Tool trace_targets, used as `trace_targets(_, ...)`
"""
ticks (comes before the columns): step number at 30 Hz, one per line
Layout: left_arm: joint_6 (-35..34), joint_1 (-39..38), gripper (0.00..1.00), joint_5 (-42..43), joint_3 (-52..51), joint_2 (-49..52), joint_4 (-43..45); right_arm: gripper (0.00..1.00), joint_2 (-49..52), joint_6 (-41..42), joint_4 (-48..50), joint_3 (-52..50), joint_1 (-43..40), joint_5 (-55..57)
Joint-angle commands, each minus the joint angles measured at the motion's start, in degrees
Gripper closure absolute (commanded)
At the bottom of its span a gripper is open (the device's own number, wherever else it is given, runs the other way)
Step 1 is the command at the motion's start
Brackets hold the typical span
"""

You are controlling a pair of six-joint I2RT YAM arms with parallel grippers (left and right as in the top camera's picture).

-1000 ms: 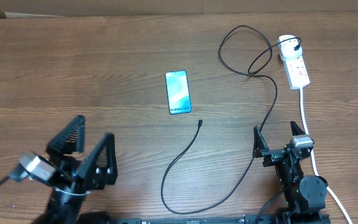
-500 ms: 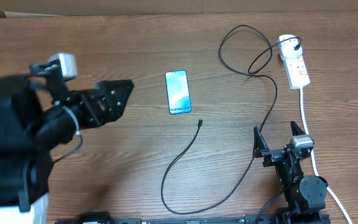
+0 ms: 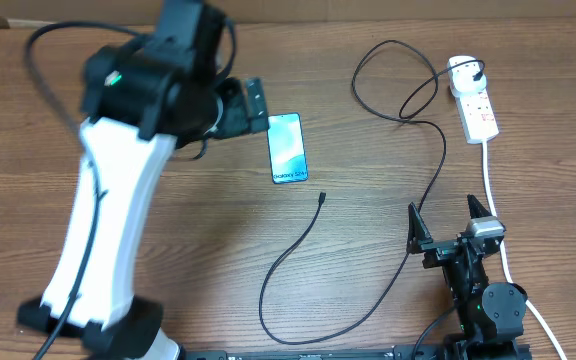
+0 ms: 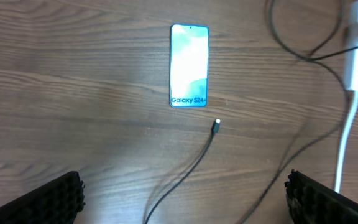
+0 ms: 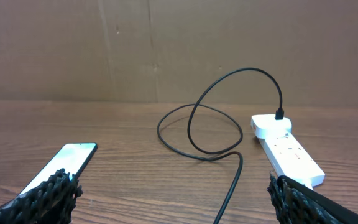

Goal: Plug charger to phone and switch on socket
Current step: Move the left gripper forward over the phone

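Note:
The phone lies flat mid-table, its teal screen up, and shows too as the phone and the phone. The charger cable curls on the wood; its connector tip lies loose just below the phone, seen again as the tip. Its white adapter sits in the socket at the back right. My left gripper hangs open, raised, just left of the phone. My right gripper stands open at the front right, holding nothing.
The socket's thick white cord runs down the right side past my right arm. The black cable loops to the left of the socket. A brown cardboard wall closes the back of the table.
My left arm has swung down from above the table's front left corner to a raised pose beside the phone, still open. The right arm, phone and cable have not moved.

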Motion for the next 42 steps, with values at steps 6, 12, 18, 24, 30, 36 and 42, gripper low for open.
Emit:
trace_targets(6,-2.5,-0.6,0.0,9.4,1.6,13.6,2.2,0.0,-0.5,-0.3,0.3,-0.6,0.2,0.5)
trace_targets(12,-2.5,-0.9,0.14,12.1,1.6,21.4,3.2,0.0,-0.5,-0.3,0.3,-0.6,0.2,0.5)
trace_targets(18,-4.2,-3.0,0.0,5.0,1.6,26.8,8.6,0.0,-0.5,-0.3,0.3,-0.6,0.2,0.5)
trace_targets(24,-4.7,-4.6,0.0,-1.9,1.6,31.5,12.4,0.0,-0.5,-0.3,0.3,-0.6,0.2,0.5)
trace_targets(30,-4.8,-4.6,0.0,-1.6,1.6,36.9,14.7,0.0,-0.5,-0.3,0.3,-0.6,0.2,0.5)
trace_targets(36,-4.8,-4.6,0.0,-1.9,1.5,39.4,16.4,0.0,-0.5,-0.3,0.3,-0.6,0.2,0.5)
trace_targets(42,-4.8,-4.6,0.0,-1.9,1.5,40.7,17.0,0.0,-0.5,-0.3,0.3,-0.6,0.2,0.5)
